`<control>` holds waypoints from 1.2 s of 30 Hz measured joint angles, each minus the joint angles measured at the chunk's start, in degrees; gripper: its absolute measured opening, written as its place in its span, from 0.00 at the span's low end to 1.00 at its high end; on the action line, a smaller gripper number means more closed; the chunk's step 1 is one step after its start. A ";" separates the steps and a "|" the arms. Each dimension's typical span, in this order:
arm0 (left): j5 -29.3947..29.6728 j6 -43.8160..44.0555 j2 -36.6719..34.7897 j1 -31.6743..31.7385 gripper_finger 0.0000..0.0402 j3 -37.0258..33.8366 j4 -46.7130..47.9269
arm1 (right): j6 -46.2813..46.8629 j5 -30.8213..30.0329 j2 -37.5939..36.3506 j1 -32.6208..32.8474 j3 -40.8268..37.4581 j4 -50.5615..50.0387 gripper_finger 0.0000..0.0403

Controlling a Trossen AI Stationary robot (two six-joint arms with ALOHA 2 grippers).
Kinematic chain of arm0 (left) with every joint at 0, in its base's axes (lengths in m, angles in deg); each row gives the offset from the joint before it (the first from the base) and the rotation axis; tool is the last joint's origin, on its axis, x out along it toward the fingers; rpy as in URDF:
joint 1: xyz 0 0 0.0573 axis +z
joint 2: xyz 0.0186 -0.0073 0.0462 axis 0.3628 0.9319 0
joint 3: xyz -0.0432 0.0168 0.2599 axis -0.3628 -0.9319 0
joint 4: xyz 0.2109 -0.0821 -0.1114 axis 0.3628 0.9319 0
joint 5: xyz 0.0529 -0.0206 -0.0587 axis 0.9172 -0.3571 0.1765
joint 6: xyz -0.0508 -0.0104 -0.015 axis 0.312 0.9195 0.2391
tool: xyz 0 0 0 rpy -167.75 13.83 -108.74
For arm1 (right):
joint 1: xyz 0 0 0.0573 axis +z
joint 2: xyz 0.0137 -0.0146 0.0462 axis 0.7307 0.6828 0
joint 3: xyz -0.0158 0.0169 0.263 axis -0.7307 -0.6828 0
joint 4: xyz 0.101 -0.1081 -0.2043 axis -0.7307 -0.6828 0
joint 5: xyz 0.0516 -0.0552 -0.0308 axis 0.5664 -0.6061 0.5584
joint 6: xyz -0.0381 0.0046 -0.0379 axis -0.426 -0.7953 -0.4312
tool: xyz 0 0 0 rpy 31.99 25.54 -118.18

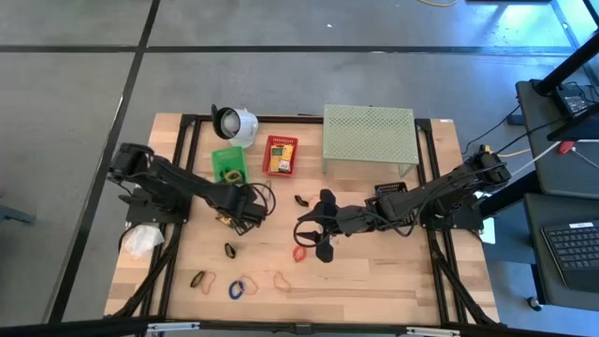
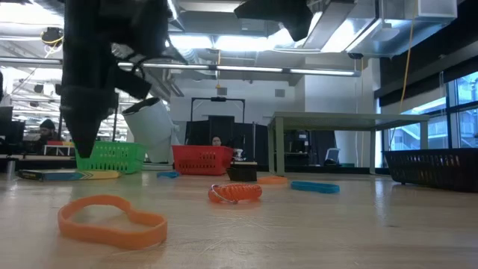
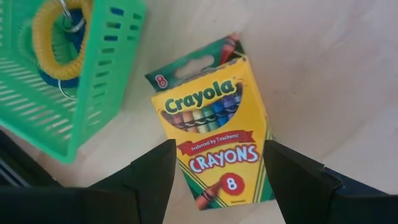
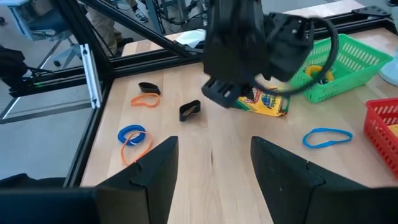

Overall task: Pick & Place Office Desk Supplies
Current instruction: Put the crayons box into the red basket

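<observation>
Looking down from overhead, we see the left gripper left of centre, poised above a yellow crayon box that lies flat on the wooden table just beside the green basket. Its fingers stand wide apart on either side of the box, not gripping it. The right gripper hangs near the frame's centre, fingers spread and holding nothing, with a red band just below it. Upper centre sits the red basket, with another crayon box inside. Along the lower left lie a black loop, a blue band and orange bands.
</observation>
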 joint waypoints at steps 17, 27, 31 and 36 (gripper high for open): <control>-4.05 0.15 5.35 0.09 0.59 0.09 -3.20 | -0.29 0.65 0.00 0.02 0.00 0.28 0.51; -10.61 -1.90 5.33 -0.13 0.59 0.09 -12.91 | -0.04 0.65 0.00 0.04 0.00 0.32 0.50; -10.90 -2.45 5.33 -0.09 0.59 0.07 -14.87 | -0.03 0.65 0.00 0.04 0.00 0.44 0.50; -10.75 -2.47 5.35 -0.09 0.59 0.07 -15.31 | -0.03 0.65 0.00 0.04 0.00 0.47 0.50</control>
